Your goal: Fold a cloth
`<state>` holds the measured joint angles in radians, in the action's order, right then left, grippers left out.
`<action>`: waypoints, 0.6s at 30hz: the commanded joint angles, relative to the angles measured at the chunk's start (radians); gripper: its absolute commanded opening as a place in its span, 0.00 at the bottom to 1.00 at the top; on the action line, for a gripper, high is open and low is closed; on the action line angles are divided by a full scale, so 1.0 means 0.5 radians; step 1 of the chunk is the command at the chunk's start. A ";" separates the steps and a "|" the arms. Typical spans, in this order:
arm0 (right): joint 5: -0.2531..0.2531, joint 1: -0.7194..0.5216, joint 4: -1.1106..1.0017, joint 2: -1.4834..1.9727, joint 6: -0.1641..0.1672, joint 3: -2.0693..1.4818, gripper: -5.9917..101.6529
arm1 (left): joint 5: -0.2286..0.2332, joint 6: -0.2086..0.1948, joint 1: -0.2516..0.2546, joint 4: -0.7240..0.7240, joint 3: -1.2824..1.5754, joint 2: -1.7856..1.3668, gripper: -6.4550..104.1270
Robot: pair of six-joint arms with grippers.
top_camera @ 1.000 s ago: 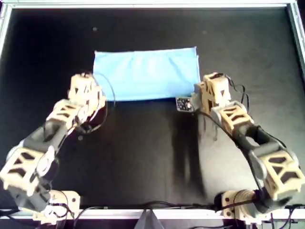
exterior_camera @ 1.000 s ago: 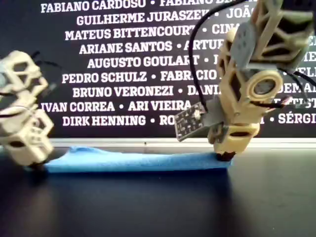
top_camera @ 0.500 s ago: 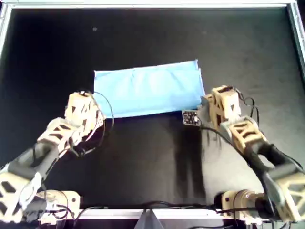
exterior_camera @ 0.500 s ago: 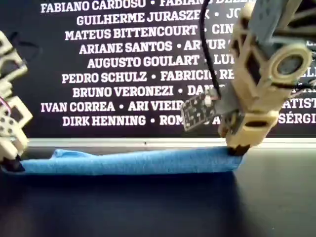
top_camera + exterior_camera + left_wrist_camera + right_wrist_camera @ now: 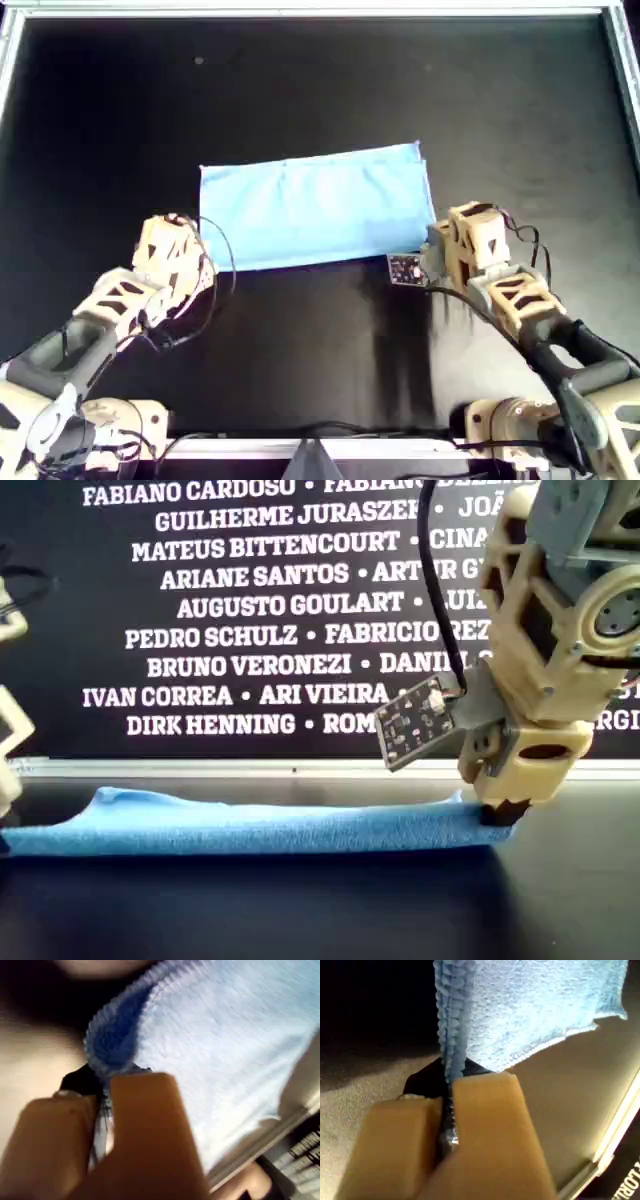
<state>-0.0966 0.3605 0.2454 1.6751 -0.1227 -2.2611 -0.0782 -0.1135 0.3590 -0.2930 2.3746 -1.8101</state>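
While the thin, limp cloth (image 5: 315, 207) lies folded double near the middle of the black tabletop (image 5: 320, 90), my first gripper (image 5: 102, 1110) and my second gripper (image 5: 447, 1125) each pinch a near corner, the safest hold for such soft fabric.

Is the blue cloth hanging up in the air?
No, in the exterior view the cloth lies flat along the black table.

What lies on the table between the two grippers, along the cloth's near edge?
Only the cloth itself: in the overhead view its folded near edge spans the stretch between both grippers, each pinching a near corner. Nearer than that edge, the black table is bare.
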 commanded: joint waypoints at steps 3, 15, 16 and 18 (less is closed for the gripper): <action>0.003 -0.009 -0.037 0.135 0.009 0.009 0.04 | -0.003 0.006 -0.015 0.018 -0.003 -0.110 0.04; 0.003 -0.009 -0.037 0.138 0.006 0.003 0.29 | -0.003 -0.015 -0.018 0.018 -0.006 -0.117 0.07; 0.000 -0.009 -0.037 0.138 0.006 -0.003 0.33 | -0.003 -0.012 -0.018 0.018 -0.006 -0.117 0.09; 0.000 -0.012 -0.037 0.144 0.006 -0.052 0.40 | -0.003 0.006 -0.018 0.018 -0.003 -0.117 0.17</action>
<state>-0.1058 0.3513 0.2454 1.6751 -0.1150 -2.2841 -0.0767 -0.1181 0.3590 -0.2930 2.3792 -1.8116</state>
